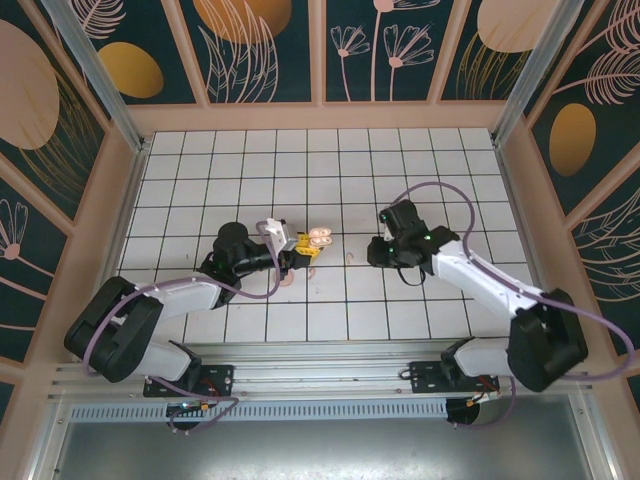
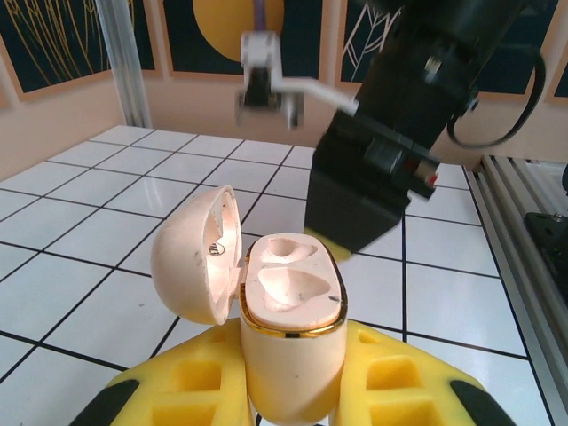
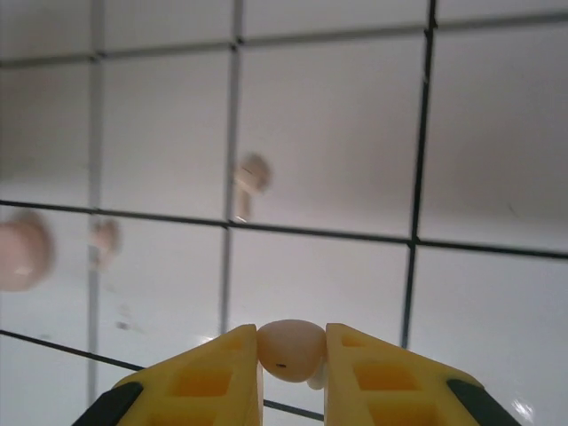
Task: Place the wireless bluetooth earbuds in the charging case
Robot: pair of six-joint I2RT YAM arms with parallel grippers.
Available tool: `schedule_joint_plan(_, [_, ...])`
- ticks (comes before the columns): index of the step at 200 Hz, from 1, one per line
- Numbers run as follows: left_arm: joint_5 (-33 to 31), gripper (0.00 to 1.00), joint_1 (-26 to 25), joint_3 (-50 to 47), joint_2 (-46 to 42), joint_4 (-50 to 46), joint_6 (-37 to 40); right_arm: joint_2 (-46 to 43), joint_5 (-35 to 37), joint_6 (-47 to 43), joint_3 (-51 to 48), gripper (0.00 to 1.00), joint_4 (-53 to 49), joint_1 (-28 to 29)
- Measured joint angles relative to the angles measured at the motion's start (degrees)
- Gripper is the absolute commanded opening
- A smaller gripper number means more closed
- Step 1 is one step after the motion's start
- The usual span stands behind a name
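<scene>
Charging case (image 2: 293,355) sits low centre in the left wrist view, upright, with its gold-rimmed body wedged between the yellow fingers (image 2: 399,390) of the left gripper (image 2: 293,395), which is clamped on it. Lid (image 2: 191,257) is swung open to the left. Both pinkish hollows (image 2: 286,288) face up and hold nothing. From the top camera the case (image 1: 320,238) shows just left of frame centre, at the tip of the left gripper (image 1: 308,247), open side up. The black right arm (image 2: 382,169) fills the upper right just beyond the case. In the right wrist view, the right gripper (image 3: 293,355) at bottom centre has its yellow fingers (image 3: 217,377) pressed onto a pinched earbud (image 3: 288,348), pale pink and rounded. A loose earbud (image 3: 251,182) lies on the white gridded table (image 3: 497,133) left of centre, near a grid line. Two blurred pinkish shapes (image 3: 22,253) sit at the left edge; cannot tell what they are. From above, the right gripper (image 1: 372,250) hangs just right of centre, apart from the case.
</scene>
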Motion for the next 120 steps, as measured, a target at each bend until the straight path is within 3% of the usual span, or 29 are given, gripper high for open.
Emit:
schedule_joint_plan(47, [0.04,0.14,0.0,0.0,3.15,5.79,-2.25,-10.58,-4.92,-1.46,-2.75,0.21,14.14,0.0])
schedule_joint_plan(120, [0.31,0.14,-0.02,1.38,5.22,9.03,-3.74,-11.63,-14.21,-4.61,-2.75,0.21,29.29,1.49])
